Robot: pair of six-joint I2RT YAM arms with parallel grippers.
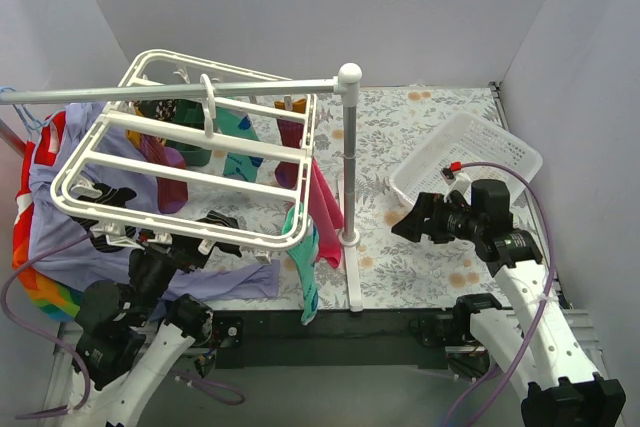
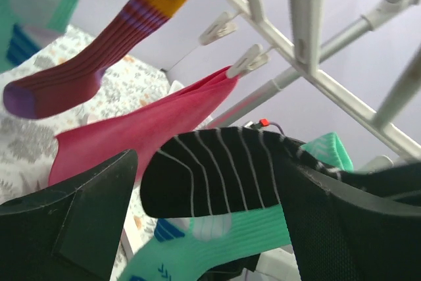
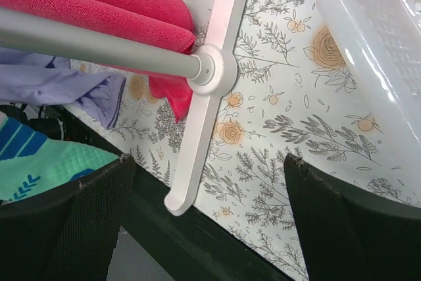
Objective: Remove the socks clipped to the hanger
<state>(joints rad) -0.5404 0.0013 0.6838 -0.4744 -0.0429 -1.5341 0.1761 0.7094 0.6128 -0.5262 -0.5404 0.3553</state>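
Hanger (image 1: 150,128) hangs over the 10 o'clock part of the table (image 1: 430,117), hooked on the grey rail (image 1: 120,93). The rail's pole (image 1: 349,157) stands about centre on a white foot (image 3: 197,136). On the hanger: orange-cuffed maroon sock (image 2: 79,64) and magenta sock (image 2: 151,129), each pinched by one of the clips (image 2: 247,62). Also a teal sock (image 2: 223,245) and a black striped sock (image 2: 210,169), whose clips don't show from the wrist view. Magenta and teal ones dangle off the hanger's 4 o'clock corner, just beside the pole. Left gripper (image 2: 210,162) sits up under the hanger's 6 o'clock edge, fingers wide apart, with the toe of the black striped sock lying between them. A gap shows on the left finger's side; on the right finger's side can't tell if it touches. Not clamped. Right gripper (image 3: 209,162) is at 3 o'clock, fingers spread wide, nothing held, hovering over the floral table next to the pole foot. Container: white mesh basket (image 1: 520,152) at 2 o'clock, far right, set at an angle. The right arm's wrist covers its near rim, and only mesh shows in the part I can see. Lavender shirt (image 1: 60,172) and rainbow-striped garment (image 1: 35,287) are bunched at 9 o'clock under the hanger's left end.
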